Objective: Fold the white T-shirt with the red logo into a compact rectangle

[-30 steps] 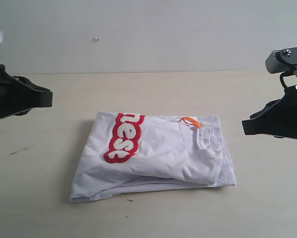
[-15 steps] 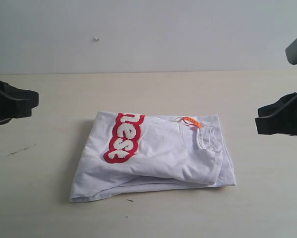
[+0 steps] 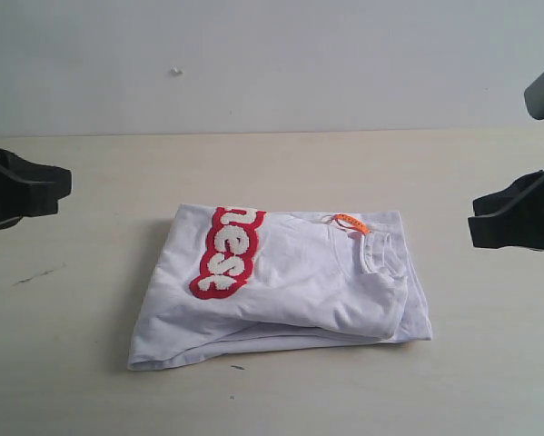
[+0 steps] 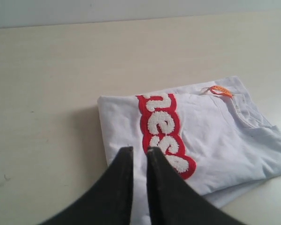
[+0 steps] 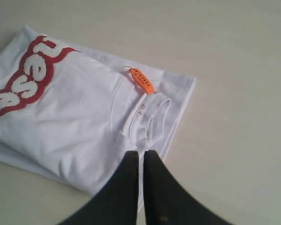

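Note:
The white T-shirt (image 3: 299, 282) lies folded into a rough rectangle in the middle of the table. The red logo (image 3: 226, 252) runs along its left part, with only some of its letters showing. The ribbed collar (image 5: 149, 115) and orange tag (image 3: 351, 222) sit at the right. My left gripper (image 3: 63, 186) hangs at the far left, clear of the cloth, shut and holding nothing. My right gripper (image 3: 476, 227) hangs at the far right, also shut and empty. In the left wrist view the left gripper (image 4: 139, 151) points towards the shirt (image 4: 215, 136) from the left. In the right wrist view the right gripper (image 5: 140, 153) points towards the shirt from the right.
The beige table (image 3: 272, 163) ends at a pale wall (image 3: 272, 64) behind. A dark scuff (image 3: 31, 277) marks the table left of the shirt. A tiny dark speck (image 3: 238, 367) lies by the shirt's front edge.
Since a second ago both arms have drawn outward, away from the shirt. Over the last half second they hardly moved. The shirt lies unchanged.

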Robot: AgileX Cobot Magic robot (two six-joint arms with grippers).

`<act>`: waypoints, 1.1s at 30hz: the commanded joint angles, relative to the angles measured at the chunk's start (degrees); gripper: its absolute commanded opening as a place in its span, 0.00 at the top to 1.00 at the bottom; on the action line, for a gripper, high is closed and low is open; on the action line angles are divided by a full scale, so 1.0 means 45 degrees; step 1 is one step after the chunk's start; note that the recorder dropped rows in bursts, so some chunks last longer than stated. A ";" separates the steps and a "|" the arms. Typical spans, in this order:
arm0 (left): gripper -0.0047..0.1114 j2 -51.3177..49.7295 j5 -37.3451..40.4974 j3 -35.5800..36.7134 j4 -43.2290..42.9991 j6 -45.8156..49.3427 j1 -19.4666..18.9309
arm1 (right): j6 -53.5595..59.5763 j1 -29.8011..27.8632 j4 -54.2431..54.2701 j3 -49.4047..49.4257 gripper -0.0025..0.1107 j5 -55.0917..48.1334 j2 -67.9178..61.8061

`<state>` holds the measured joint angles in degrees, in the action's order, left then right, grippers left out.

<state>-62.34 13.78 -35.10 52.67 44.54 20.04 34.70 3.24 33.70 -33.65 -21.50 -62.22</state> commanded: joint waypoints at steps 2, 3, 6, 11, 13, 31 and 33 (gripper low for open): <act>0.85 0.0288 0.0063 0.0004 0.0060 0.0048 -0.0023 | -0.0066 0.0018 0.0049 0.0032 0.93 0.0040 0.0053; 0.85 0.0430 0.0063 0.0004 0.0060 0.0048 -0.0023 | -0.0066 0.0018 0.0049 0.0032 0.93 0.0040 0.0053; 0.85 0.0957 0.0021 0.0004 -0.0027 0.0185 -0.0023 | -0.0066 0.0018 0.0049 0.0032 0.93 0.0040 0.0053; 0.85 0.2384 -0.0973 0.0004 -0.0207 0.0745 -0.0023 | -0.0066 0.0018 0.0049 0.0032 0.93 0.0040 0.0053; 0.85 0.3096 -0.1288 0.0064 -0.0235 0.0834 -0.0023 | -0.0066 0.0018 0.0049 0.0032 0.93 0.0040 0.0053; 0.85 0.5699 -0.2067 0.0770 0.0823 0.0265 -0.0023 | -0.0066 0.0018 0.0049 0.0032 0.93 0.0040 0.0053; 0.85 0.6113 -0.2414 0.1238 0.0444 0.0268 -0.0023 | -0.0066 0.0018 0.0049 0.0032 0.93 0.0040 0.0053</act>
<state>-36.53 4.31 -31.18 55.54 46.62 20.04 34.70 3.24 33.70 -33.65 -21.50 -62.22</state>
